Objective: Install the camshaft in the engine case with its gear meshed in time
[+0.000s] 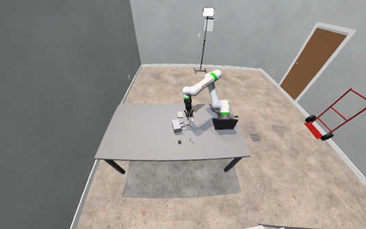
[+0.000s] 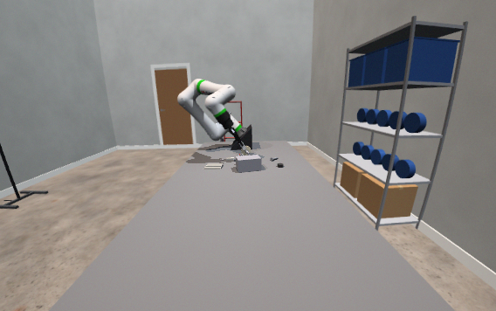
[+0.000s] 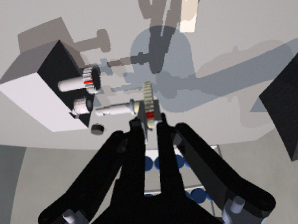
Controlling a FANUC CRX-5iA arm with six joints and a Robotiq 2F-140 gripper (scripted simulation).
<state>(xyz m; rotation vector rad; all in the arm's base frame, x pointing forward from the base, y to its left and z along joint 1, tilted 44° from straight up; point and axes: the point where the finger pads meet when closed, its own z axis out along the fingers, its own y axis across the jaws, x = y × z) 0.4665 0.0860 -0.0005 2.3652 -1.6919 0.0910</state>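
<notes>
The engine case (image 3: 41, 94) is a light grey box standing on the table at the left of the wrist view. Its dark front face carries the small crank gear (image 3: 88, 80) with a red mark, and a second stub below it. My gripper (image 3: 150, 108) is shut on the camshaft's big gear (image 3: 149, 106), held edge-on with a red mark showing. The camshaft's shaft (image 3: 115, 110) points left toward the case front, and its tip is a short gap away from the case. In the top view the gripper (image 1: 189, 120) is just right of the case (image 1: 176, 125).
A flat pale plate (image 1: 179, 114) lies behind the case. A small black round part (image 1: 180, 142) and a small bolt (image 1: 192, 140) lie nearer the front edge. The robot's black base block (image 1: 225, 123) stands to the right. A shelf rack (image 2: 393, 127) stands off the table.
</notes>
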